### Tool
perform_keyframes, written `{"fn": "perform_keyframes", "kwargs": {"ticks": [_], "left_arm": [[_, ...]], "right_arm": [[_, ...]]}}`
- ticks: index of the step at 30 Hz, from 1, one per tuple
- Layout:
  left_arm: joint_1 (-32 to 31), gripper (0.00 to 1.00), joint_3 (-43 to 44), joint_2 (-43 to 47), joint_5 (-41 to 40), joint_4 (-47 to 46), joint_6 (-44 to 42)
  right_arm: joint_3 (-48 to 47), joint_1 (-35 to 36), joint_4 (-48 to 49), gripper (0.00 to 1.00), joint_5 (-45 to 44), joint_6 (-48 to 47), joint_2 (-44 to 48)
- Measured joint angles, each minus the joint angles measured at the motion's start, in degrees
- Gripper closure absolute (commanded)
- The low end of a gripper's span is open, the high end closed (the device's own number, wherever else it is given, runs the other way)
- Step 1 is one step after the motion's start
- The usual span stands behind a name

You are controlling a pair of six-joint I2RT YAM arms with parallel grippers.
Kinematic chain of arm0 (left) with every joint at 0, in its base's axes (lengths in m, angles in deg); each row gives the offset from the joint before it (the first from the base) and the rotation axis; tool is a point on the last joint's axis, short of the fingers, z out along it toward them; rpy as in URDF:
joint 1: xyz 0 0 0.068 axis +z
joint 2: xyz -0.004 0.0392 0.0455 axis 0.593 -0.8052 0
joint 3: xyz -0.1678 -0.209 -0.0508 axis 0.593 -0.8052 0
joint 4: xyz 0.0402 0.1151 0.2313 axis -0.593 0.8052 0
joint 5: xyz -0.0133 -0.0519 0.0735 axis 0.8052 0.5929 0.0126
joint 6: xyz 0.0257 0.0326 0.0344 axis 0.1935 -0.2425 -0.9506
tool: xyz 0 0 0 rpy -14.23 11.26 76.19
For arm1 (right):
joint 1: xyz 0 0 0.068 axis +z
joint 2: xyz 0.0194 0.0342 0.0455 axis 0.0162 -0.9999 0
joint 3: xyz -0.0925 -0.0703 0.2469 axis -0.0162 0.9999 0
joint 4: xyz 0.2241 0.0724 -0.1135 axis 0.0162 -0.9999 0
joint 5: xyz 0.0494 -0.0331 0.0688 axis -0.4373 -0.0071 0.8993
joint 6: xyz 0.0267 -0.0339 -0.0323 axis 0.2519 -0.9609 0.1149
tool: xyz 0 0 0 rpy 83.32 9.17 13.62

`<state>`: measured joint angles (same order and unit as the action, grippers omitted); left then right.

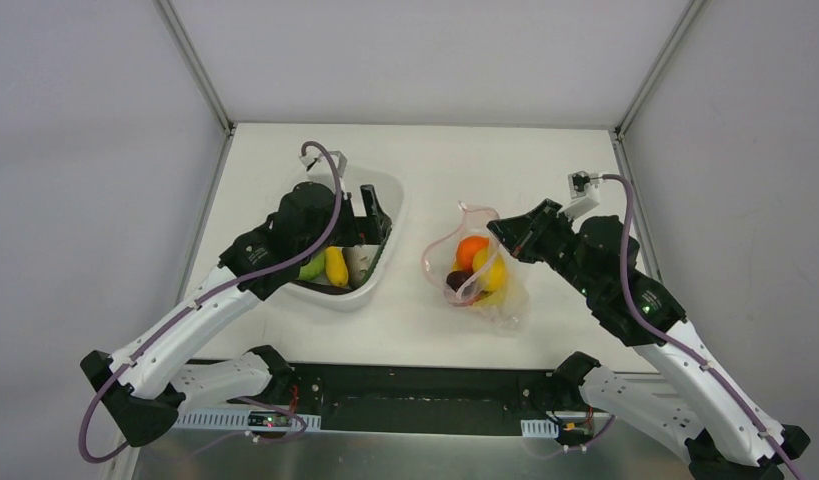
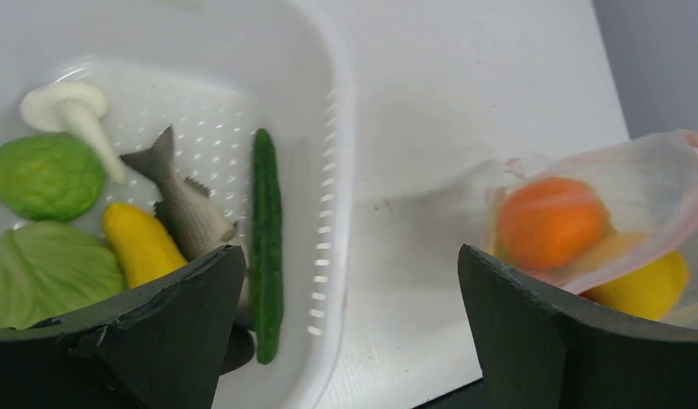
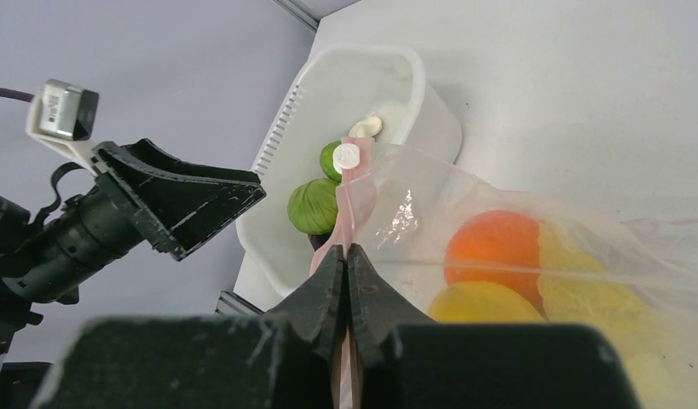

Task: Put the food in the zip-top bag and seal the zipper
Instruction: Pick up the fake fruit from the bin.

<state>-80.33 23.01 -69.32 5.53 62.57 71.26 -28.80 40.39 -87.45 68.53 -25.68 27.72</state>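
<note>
Green food (cabbage, perhaps) cut off.

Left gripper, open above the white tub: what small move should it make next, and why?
Probably move the left gripper left, towards the food at the tub's left side. Its jaws are open and empty, food lies in the tub, and the right gripper is shut on the zipper, holding the zip-top bag open.

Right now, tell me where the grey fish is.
In the left wrist view, the grey fish lies in the white tub, between the yellow piece and the long green cucumber, left of the zip-top bag.
</note>
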Motion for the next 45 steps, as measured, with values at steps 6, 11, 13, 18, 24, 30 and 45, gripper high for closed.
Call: {"fn": "perform_keyframes", "kwargs": {"ticks": [6, 11, 13, 18, 24, 30, 45], "left_arm": [[5.77, 0.01, -4.33, 1.86, -2.71, 3.76, 1.92], [8.57, 0.01, -5.35, 1.99, -6.93, 6.84, 3.39], [9.92, 0.01, -6.08, 1.99, -8.63, 7.26, 3.39], [16.48, 0.01, -6.32, -1.16, -8.9, 7.69, 3.28], [21.31, 0.01, -6.27, -8.24, -7.89, 7.78, 4.04], [23.47, 0.01, -5.46, -13.94, -8.0, 8.15, 5.22], [24.94, 0.01, 3.48, -33.0, -18.23, 5.44, 9.77]], "right_arm": [[0.37, 0.0, 0.85, 0.96, -0.39, 0.09, 0.0], [0.57, 0.0, 1.14, 0.96, -0.39, 0.09, -0.02], [0.68, 0.0, 1.2, 0.96, -0.39, 0.11, -0.02], [0.79, 0.0, 1.55, 0.95, -0.39, 0.28, 0.0], [1.2, 0.0, 1.95, 0.95, -0.42, 0.7, 0.2], [1.25, 0.0, 1.95, 0.95, -0.39, 0.7, 0.31], [1.64, 0.0, 2.34, 0.94, -0.37, 0.9, 0.31]]}}
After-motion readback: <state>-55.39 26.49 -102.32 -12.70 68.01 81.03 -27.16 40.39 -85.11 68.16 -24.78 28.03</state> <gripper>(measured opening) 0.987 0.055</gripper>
